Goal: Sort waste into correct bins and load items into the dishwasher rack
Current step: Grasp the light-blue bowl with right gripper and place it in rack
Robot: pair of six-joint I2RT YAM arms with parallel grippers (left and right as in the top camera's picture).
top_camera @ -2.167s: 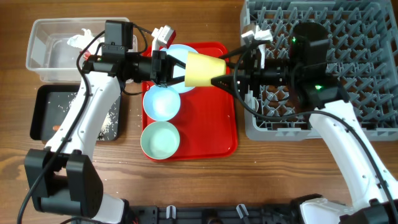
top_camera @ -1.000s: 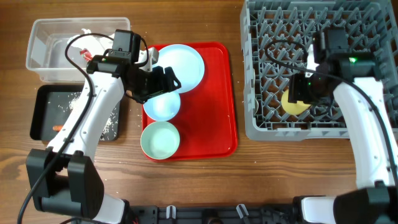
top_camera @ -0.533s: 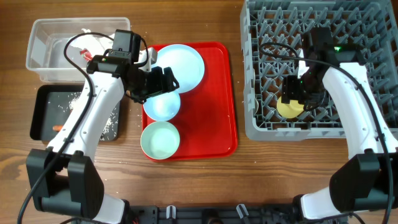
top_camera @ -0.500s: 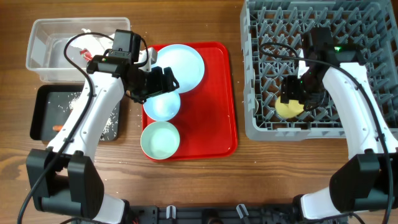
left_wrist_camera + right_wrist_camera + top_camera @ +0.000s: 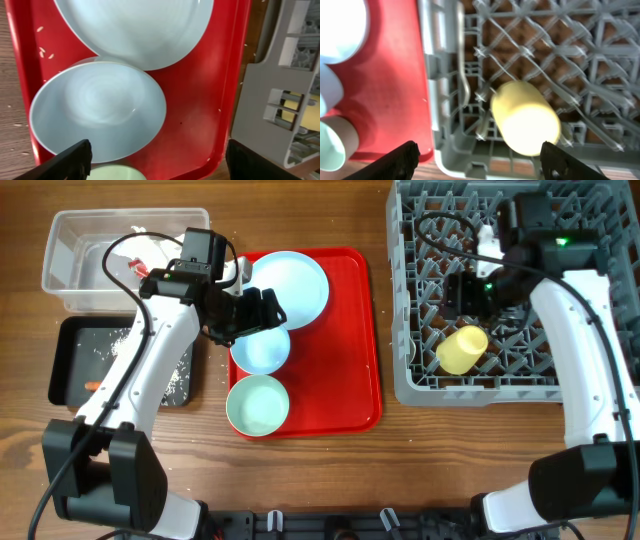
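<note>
the yellow cup (image 5: 462, 350) was held in mid-air over the red tray (image 5: 340, 360) between both arms; now it lies on its side in the dishwasher rack (image 5: 500, 395). the right end effector (image 5: 462, 288) has let go and pulled away, fingers spread. the left end effector (image 5: 262, 310) has drawn back over the pale blue bowl (image 5: 258, 352).

L wrist view: pale blue plate (image 5: 135, 25) cut off at top edge, pale green bowl (image 5: 107, 175) at bottom edge. Yellow cup (image 5: 287, 114) mostly hidden behind dishwasher rack (image 5: 255, 110) wall. Loose rice grains (image 5: 42, 50) too small to count. R wrist view blurred throughout.
</note>
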